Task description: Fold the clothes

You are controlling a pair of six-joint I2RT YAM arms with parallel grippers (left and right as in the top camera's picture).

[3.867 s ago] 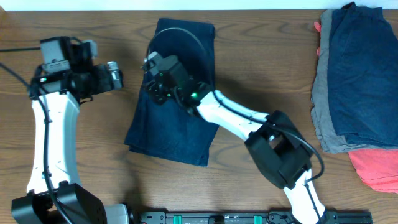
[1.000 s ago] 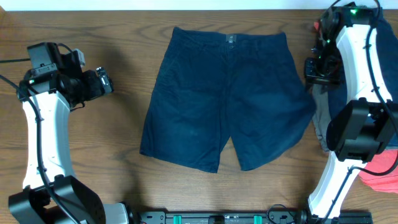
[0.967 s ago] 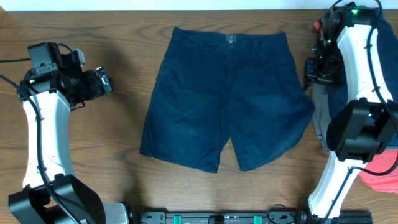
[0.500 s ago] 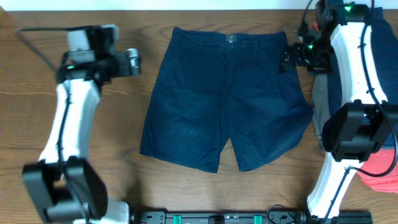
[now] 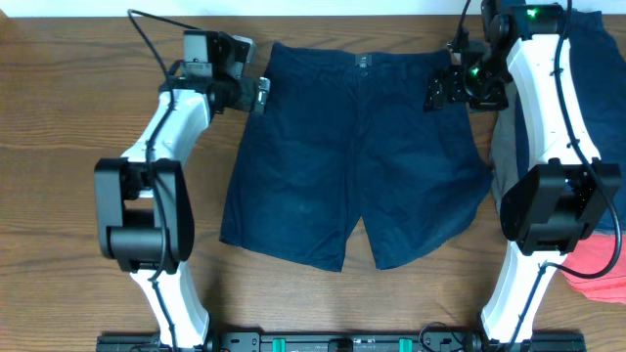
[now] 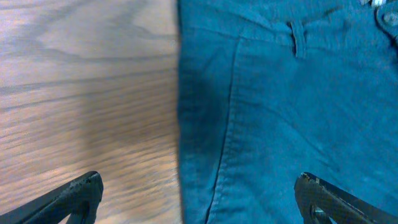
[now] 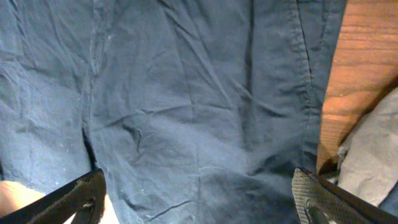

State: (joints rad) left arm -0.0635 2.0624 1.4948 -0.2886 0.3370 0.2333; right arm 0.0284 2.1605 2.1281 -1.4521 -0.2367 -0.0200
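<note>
Shorts (image 5: 342, 166) lie under both grippers. The left gripper (image 5: 262, 91), jaws wide and empty, is over the left waistband corner. The right gripper (image 5: 433, 95), equally wide and empty, is over the right corner. The shorts are spread flat mid-way along the table (image 5: 59, 196), with a pile of clothes (image 5: 602, 88) at the right end.

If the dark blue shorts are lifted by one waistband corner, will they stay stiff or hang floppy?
Probably floppy: the shorts lie flat with soft creases, so the legs would likely hang down. The cloth looks thin, so likely light. Pushed on the wooden table, they would probably bunch up rather than slide whole.
</note>
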